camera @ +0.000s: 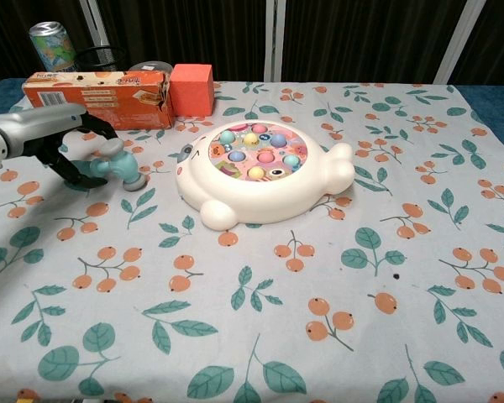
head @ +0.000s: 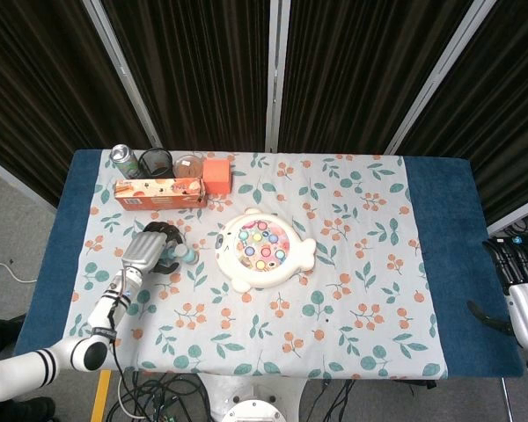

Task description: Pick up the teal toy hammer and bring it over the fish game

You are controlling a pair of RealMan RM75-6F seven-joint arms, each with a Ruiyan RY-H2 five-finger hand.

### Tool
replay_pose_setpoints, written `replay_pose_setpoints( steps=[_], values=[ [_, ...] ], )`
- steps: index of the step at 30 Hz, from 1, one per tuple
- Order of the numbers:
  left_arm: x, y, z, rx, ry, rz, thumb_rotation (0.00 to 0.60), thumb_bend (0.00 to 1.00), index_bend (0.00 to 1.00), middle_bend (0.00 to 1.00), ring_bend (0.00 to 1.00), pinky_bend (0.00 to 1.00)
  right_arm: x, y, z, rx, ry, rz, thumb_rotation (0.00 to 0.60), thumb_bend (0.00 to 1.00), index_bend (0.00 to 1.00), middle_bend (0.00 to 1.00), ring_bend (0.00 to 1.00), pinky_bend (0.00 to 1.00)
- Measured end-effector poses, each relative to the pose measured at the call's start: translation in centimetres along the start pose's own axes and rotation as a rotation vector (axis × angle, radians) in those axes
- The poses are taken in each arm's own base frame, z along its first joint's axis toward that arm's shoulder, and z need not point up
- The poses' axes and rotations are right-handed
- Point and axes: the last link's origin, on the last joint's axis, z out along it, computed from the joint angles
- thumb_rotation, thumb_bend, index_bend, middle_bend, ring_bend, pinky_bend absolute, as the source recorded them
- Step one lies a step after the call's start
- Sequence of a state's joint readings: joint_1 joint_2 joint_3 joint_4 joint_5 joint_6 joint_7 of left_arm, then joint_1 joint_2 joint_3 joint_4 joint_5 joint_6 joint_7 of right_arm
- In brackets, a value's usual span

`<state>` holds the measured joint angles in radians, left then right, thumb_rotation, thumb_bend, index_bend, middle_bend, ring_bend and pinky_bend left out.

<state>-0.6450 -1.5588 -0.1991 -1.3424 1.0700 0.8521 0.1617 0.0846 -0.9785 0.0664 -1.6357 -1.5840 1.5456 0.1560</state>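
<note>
The teal toy hammer [head: 184,255] [camera: 119,165] lies on the flowered cloth left of the fish game, its grey-tipped head pointing toward the game. My left hand [head: 152,250] [camera: 57,139] is on its handle, black fingers curled over it and thumb under the near side, so most of the handle is hidden. The white fish game [head: 262,249] [camera: 265,173] with coloured round buttons on its pink top sits mid-table. My right hand [head: 522,292] hangs off the table's right edge, fingers spread, holding nothing.
Along the back left stand an orange carton [head: 158,191] [camera: 97,99], a red-orange cube [head: 216,174] [camera: 191,89], a drink can [head: 123,158] [camera: 52,44], a black mesh cup [head: 156,162] and a clear jar [head: 187,165].
</note>
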Motion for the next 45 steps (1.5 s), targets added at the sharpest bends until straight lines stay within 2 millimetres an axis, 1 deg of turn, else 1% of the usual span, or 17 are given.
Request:
replay_pose_setpoints(
  steps=[5, 20, 25, 32, 35, 45],
  values=[
    [0.0, 0.0, 0.1, 0.011, 0.010, 0.014, 0.600, 0.29, 0.39, 0.24, 0.12, 0.11, -0.2, 0.0, 0.1, 0.000, -0.006, 0.003, 0.600, 0.10, 0.00, 0.08, 0.00, 0.00],
    [-0.1, 0.5, -0.1, 0.005, 0.035, 0.061, 0.600, 0.30, 0.42, 0.32, 0.21, 0.11, -0.5, 0.1, 0.3, -0.002, -0.014, 0.008, 0.600, 0.10, 0.00, 0.09, 0.00, 0.00],
    [-0.2, 0.7, -0.1, 0.001, 0.038, 0.076, 0.600, 0.31, 0.43, 0.34, 0.23, 0.17, -0.5, 0.2, 0.4, -0.002, -0.015, 0.010, 0.600, 0.10, 0.00, 0.10, 0.00, 0.00],
    [-0.3, 0.9, -0.1, -0.003, 0.042, 0.090, 0.600, 0.31, 0.45, 0.37, 0.25, 0.22, -0.6, 0.2, 0.4, -0.004, -0.018, 0.011, 0.600, 0.10, 0.00, 0.10, 0.00, 0.00],
    [-0.4, 1.0, 0.0, -0.002, 0.050, 0.088, 0.600, 0.33, 0.47, 0.39, 0.27, 0.25, -0.6, 0.1, 0.4, -0.004, -0.018, 0.012, 0.600, 0.10, 0.00, 0.10, 0.00, 0.00],
    [-0.6, 1.5, 0.2, -0.011, 0.043, 0.081, 0.600, 0.38, 0.50, 0.43, 0.32, 0.28, -0.6, 0.3, 0.3, -0.009, -0.018, 0.015, 0.600, 0.10, 0.00, 0.10, 0.00, 0.00]
  ],
)
